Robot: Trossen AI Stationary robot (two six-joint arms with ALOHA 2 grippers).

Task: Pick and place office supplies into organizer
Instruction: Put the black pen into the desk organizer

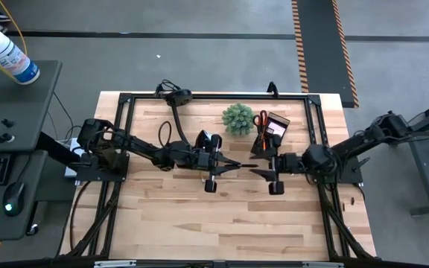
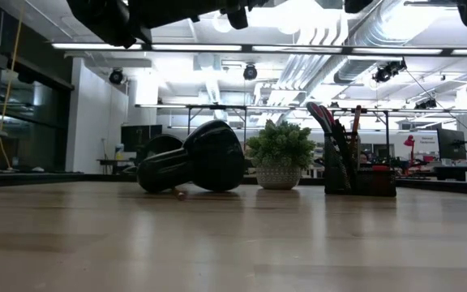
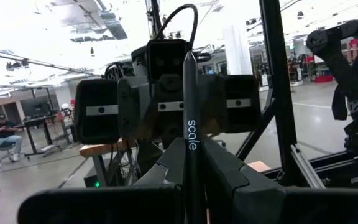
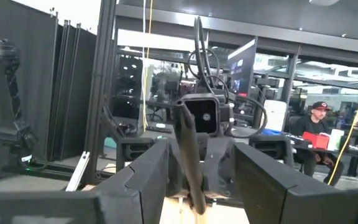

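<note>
One dark pen [image 3: 190, 118] lettered "scale", apparently clamped in left pincer [image 3: 188, 163].

Table [image 1: 199, 216] pale wood (smooth); pen [image 3: 190, 112] matt.

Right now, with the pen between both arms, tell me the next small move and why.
Probably close the right gripper on the pen. The left gripper is shut on one end, while the other end lies between the right fingers, which stand apart and do not grip it. The left should let go only afterwards; the organizer sits on the right arm's side.
</note>
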